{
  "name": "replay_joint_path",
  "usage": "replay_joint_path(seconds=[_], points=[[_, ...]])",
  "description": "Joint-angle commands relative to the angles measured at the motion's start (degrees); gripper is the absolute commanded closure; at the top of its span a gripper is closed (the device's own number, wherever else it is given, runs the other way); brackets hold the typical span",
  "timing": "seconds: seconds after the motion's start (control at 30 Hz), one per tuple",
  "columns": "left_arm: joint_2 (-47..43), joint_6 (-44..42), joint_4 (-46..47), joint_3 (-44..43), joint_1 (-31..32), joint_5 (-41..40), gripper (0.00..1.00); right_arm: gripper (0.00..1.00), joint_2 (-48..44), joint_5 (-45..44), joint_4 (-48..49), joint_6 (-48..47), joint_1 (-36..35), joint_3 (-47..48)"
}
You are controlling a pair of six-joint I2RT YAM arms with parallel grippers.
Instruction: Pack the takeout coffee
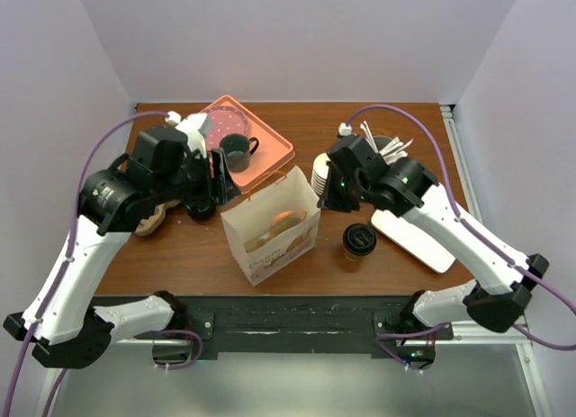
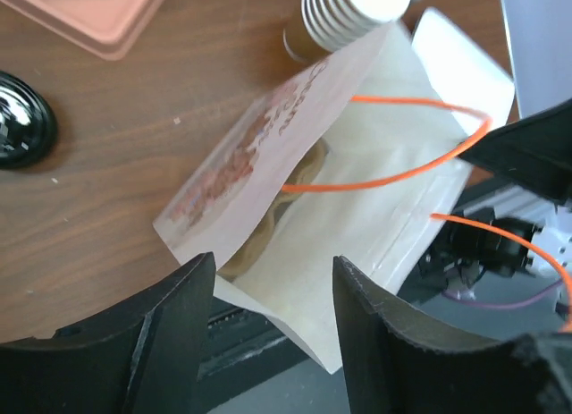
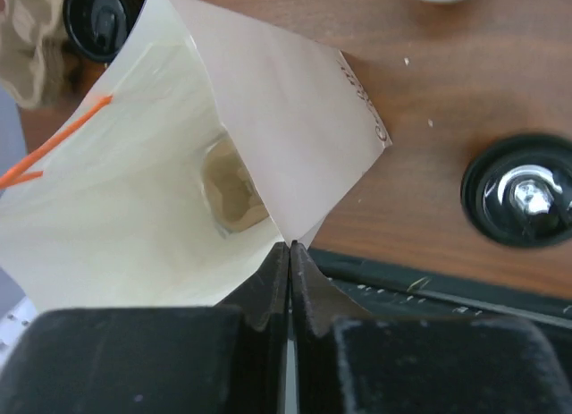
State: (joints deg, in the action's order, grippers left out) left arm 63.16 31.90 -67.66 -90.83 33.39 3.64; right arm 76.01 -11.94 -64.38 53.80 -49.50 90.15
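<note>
Wood table (image 1: 180, 255): kraft cup (image 1: 352, 255), black lid (image 1: 359, 239), upright beside bag (image 1: 270, 241); right jaws pinch bag, left jaws apart.

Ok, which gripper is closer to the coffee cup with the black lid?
Right. The right gripper pinches a corner of the paper bag, close beside the coffee cup. The left gripper is open at the bag's opposite side, farther off.

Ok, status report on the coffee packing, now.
Right gripper: jaws shut on bag edge. Left gripper: jaws open beside bag. Coffee on table right of bag, unpacked. Brown item inside bag.
</note>
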Motion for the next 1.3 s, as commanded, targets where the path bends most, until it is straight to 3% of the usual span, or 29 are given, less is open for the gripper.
replay_joint_path(seconds=[0.0,0.1,0.27,0.37,0.4,0.43,0.57,0.73,0.93,1.17,1.27], points=[[5.8,-0.9,-5.6,-11.7,-0.3,-9.1,0.39,1.00,6.2,6.9,2.4,-24.2,2.6,5.7],[10.2,-1.7,-7.4,-19.5,-0.3,-12.1,0.38,1.00,10.0,9.0,1.0,-33.0,2.6,9.8],[11.7,-2.3,-3.3,-18.3,-1.2,-7.6,0.37,1.00,16.4,9.0,-1.0,-40.7,2.6,24.3],[10.4,-1.1,-1.5,-13.9,-1.4,-3.9,0.37,0.81,20.1,7.2,-1.6,-42.0,2.6,30.7],[10.1,-0.5,-1.5,-13.1,-1.3,-2.6,0.37,0.69,20.8,5.7,-2.8,-41.2,2.7,32.8],[9.2,-0.5,-1.7,-11.9,-1.4,-2.4,0.37,0.63,21.5,4.4,-3.8,-38.3,2.7,34.0],[8.3,-1.0,-2.1,-10.6,-1.3,-2.8,0.36,0.46,19.4,0.9,-7.3,-27.5,2.7,37.2],[9.4,-0.4,-2.0,-10.7,-1.4,-1.8,0.36,0.40,13.7,-0.8,-8.6,-13.7,2.7,33.8],[8.6,1.0,-1.5,-9.5,-1.3,0.6,0.36,0.45,2.7,3.2,-1.4,-3.4,0.7,20.5],[3.9,4.2,3.7,-2.5,-1.3,5.8,0.36,0.46,-6.5,0.3,9.5,3.9,-12.7,2.3],[2.7,5.3,5.4,-0.8,-1.3,7.0,0.36,0.45,-7.0,-3.5,10.1,8.0,-17.2,-0.3]])
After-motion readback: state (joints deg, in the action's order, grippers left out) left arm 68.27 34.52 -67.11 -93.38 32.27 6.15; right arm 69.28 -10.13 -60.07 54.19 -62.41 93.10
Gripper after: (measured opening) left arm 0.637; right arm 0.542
